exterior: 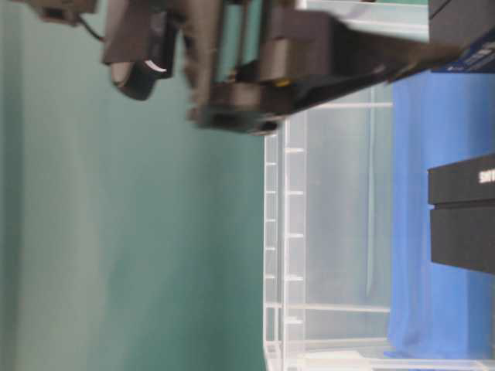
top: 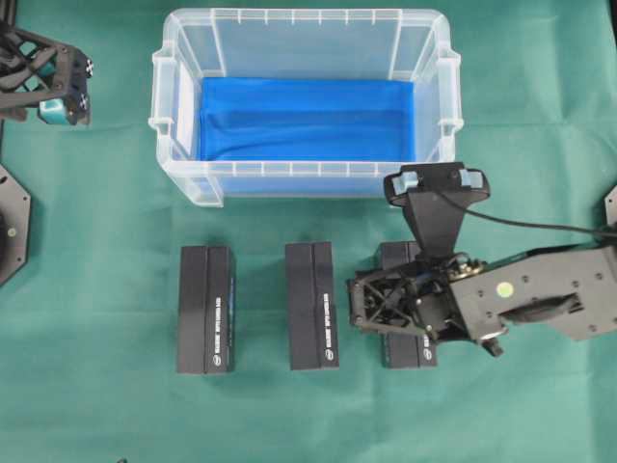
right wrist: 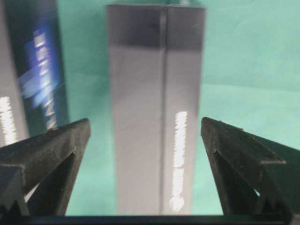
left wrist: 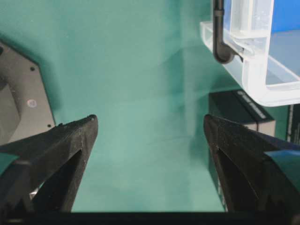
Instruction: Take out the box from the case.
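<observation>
The clear case (top: 183, 116) stands at the back, with only its blue cloth (top: 308, 121) showing inside. Three long black boxes lie side by side on the green cloth in front of it: left (top: 205, 309), middle (top: 311, 306) and right (top: 392, 258). My right gripper (top: 386, 301) hangs over the right box (right wrist: 154, 93), open, with a finger on each side and a gap to each. The middle box (right wrist: 37, 70) shows at its left. My left gripper (top: 58, 87) is at the far left, open (left wrist: 150, 119) and holding nothing, over bare cloth.
A green cloth (top: 96, 386) covers the table. A black arm base plate (top: 12, 227) sits at the left edge. In the left wrist view the case's corner (left wrist: 253, 70) and a black box (left wrist: 234, 110) lie to the right. The table-level view shows the case wall (exterior: 325, 232).
</observation>
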`<action>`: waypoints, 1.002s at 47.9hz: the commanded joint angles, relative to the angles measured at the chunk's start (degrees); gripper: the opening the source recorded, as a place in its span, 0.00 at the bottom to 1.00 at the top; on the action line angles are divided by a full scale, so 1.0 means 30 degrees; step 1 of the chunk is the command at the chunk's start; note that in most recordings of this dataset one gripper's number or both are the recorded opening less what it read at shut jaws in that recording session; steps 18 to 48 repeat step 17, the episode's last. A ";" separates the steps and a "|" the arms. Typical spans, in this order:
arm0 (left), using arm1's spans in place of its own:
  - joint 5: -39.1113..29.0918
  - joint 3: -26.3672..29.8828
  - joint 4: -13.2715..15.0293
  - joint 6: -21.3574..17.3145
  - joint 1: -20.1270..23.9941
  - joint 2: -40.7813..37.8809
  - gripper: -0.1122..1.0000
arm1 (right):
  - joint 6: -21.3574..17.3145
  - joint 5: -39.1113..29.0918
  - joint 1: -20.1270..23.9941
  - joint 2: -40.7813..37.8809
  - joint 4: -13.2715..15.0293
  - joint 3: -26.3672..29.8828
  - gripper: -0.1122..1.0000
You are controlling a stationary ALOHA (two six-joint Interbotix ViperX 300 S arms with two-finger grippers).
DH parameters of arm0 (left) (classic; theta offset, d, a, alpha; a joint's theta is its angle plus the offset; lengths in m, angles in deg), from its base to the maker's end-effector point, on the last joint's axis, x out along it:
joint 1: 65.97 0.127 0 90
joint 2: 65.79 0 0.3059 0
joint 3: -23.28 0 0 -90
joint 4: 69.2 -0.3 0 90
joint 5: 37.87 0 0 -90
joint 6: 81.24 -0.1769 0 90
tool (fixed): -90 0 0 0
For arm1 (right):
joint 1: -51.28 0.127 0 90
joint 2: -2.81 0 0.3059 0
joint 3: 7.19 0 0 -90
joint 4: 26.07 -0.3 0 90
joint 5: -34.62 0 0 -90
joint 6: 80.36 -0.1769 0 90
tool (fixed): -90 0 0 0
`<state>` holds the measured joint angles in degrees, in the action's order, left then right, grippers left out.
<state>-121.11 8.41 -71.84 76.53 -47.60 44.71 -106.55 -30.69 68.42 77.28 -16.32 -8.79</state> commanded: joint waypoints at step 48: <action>0.0059 0.0205 -0.0059 0.0029 0.0000 0.0146 0.97 | 0.0586 -0.4805 0.0000 0.2109 0.0117 0.3926 0.95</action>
